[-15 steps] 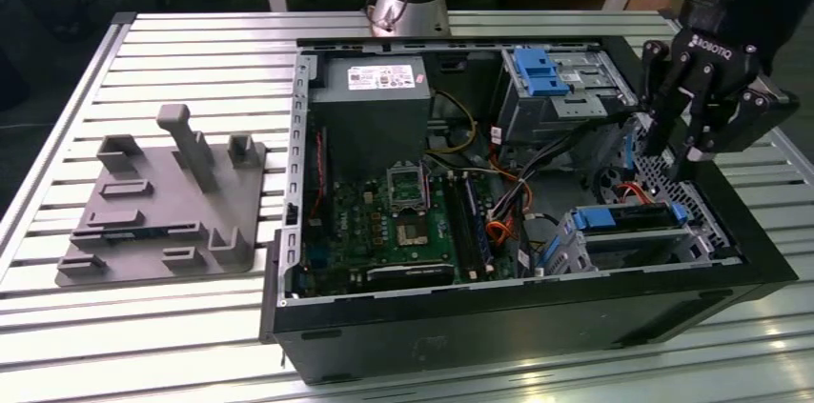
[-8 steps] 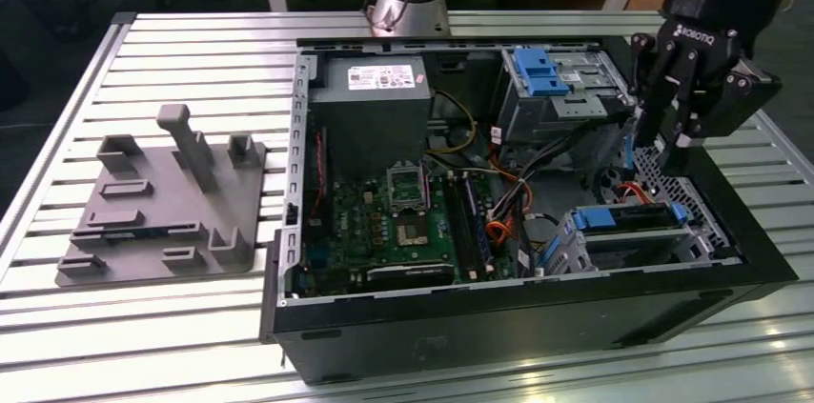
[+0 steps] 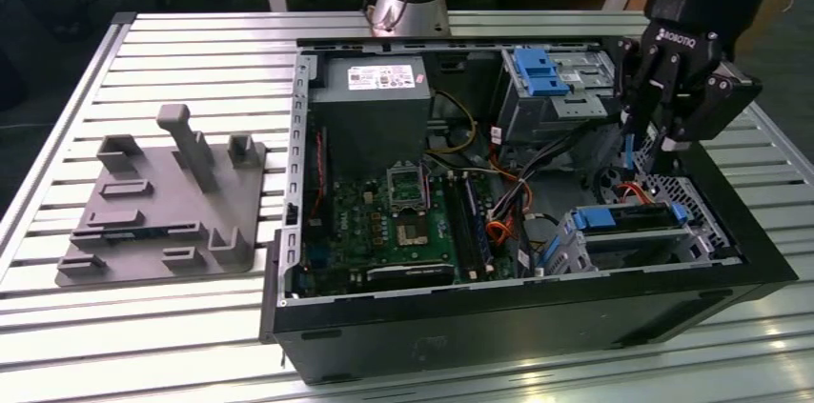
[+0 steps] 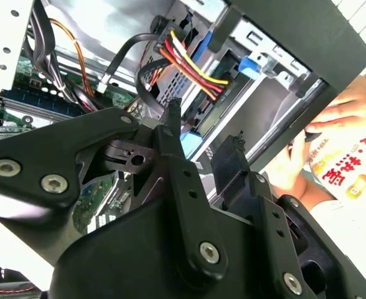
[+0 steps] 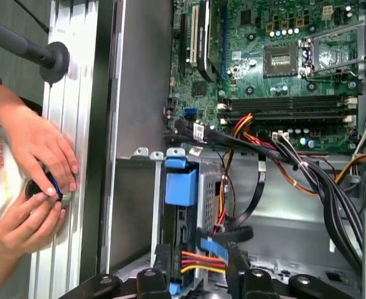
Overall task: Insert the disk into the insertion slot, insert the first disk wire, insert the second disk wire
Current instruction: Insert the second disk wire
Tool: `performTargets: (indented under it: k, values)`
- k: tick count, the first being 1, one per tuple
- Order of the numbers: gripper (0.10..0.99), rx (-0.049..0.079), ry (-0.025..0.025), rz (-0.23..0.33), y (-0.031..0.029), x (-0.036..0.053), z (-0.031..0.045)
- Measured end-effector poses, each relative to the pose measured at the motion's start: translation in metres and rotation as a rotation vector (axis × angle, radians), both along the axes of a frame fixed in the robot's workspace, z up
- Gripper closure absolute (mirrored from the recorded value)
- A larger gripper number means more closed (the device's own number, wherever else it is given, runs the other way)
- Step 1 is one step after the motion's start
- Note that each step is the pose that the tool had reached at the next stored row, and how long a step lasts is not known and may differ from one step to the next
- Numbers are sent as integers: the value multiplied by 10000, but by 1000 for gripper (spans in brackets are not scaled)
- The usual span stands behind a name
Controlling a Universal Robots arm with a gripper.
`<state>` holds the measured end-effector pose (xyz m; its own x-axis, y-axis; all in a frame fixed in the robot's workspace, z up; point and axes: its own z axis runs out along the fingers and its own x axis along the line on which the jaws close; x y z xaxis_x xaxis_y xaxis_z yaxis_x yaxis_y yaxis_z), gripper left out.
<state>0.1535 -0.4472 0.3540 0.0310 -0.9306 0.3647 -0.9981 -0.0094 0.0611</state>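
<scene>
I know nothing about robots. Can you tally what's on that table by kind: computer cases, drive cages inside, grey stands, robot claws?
Computer case: 1
Drive cages: 2 (tall grey cage, low silvery cage)
Grey plastic stand: 1
Claw: 1
Total: 5

End effector (image 3: pixel 646 143) hangs above disk (image 3: pixel 626 219) in insertion slot (image 3: pixel 695 231).
</scene>
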Motion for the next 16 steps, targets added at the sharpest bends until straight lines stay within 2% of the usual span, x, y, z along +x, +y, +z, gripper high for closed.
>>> performTargets:
  k: [8, 16]
  values:
    - [612, -273, 0, 77, 19, -78, -42]
    - [612, -340, -1, 168, 20, -102, -78]
